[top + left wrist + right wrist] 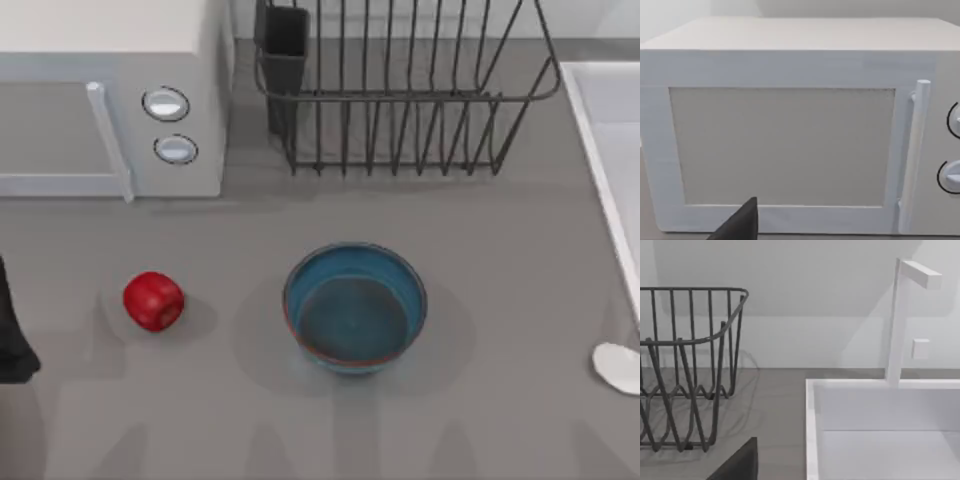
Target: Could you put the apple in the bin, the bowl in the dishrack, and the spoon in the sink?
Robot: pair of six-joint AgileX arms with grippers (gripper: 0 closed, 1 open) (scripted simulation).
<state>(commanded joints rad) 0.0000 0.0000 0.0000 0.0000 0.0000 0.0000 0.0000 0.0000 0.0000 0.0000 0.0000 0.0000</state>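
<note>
Top view: apple (153, 300) left of the bowl (356, 308), spoon (617, 366) at the table's (250, 230) right edge (dishrack (400, 90) behind); finger states cannot be told.

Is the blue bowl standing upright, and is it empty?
Upright and empty: the bowl rests on the table, its round rim up, only bare inside showing.

apple (153, 300) left of bowl (355, 308) (dishrack (400, 95) behind), spoon (618, 366) far right
</note>
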